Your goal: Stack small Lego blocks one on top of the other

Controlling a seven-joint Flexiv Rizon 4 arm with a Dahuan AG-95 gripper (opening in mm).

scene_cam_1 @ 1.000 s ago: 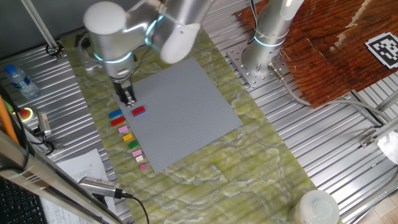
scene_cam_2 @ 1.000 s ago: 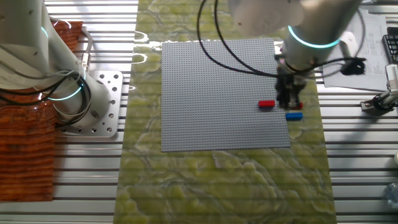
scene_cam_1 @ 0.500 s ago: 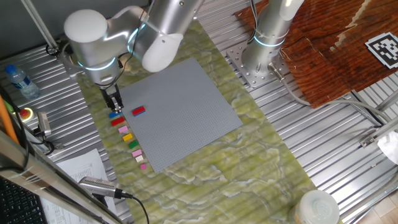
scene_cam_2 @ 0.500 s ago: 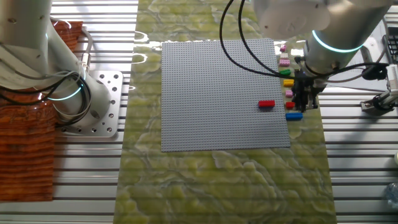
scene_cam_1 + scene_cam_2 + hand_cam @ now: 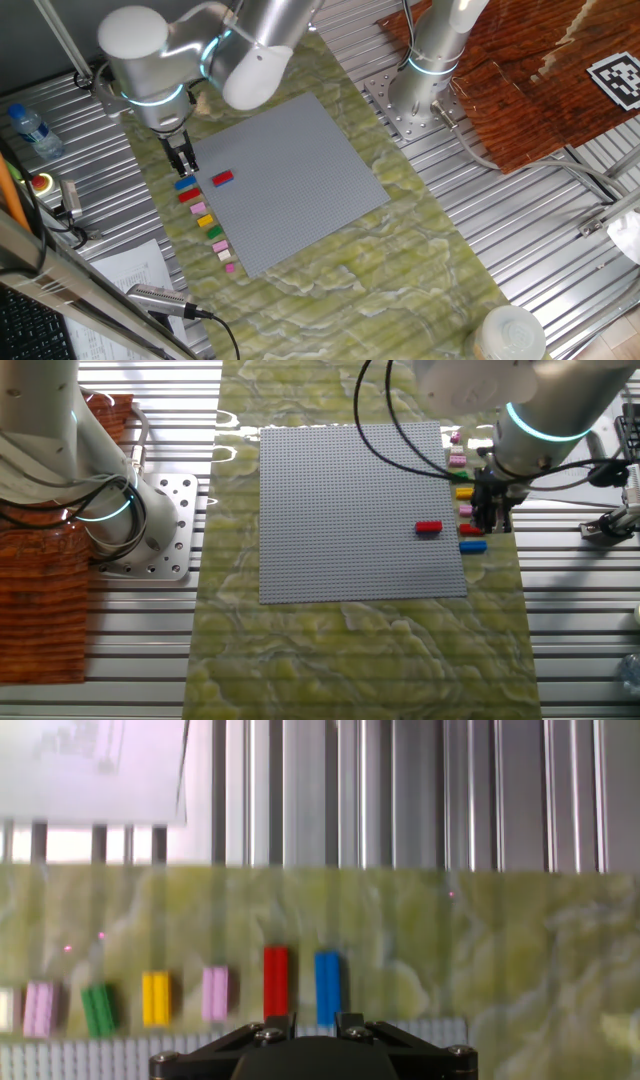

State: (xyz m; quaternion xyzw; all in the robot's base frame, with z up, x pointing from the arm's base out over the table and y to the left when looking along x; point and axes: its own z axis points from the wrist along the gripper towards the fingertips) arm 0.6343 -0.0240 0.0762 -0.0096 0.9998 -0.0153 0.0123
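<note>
A row of small Lego blocks lies on the green mat beside the baseplate: blue (image 5: 185, 184), red (image 5: 190, 196), pink (image 5: 197, 208), yellow (image 5: 203, 219), green (image 5: 213, 231) and more pink. Another red block (image 5: 223, 178) sits on the grey baseplate (image 5: 290, 170) near its edge. My gripper (image 5: 182, 162) hovers just above the blue and red end of the row, open and empty. In the hand view the gripper (image 5: 310, 1020) stands apart over the red block (image 5: 276, 982) and blue block (image 5: 328, 985). The other fixed view shows the gripper (image 5: 490, 520) beside the blue block (image 5: 473, 546).
A second robot base (image 5: 425, 80) stands at the back on a ribbed metal table. A paper sheet (image 5: 95, 770) lies beyond the mat. A water bottle (image 5: 30, 128) and a red button (image 5: 42, 183) sit at the left.
My gripper has moved off the baseplate edge, away from the red block on the plate, and now stands over the row of blocks on the mat. The blocks have not moved.
</note>
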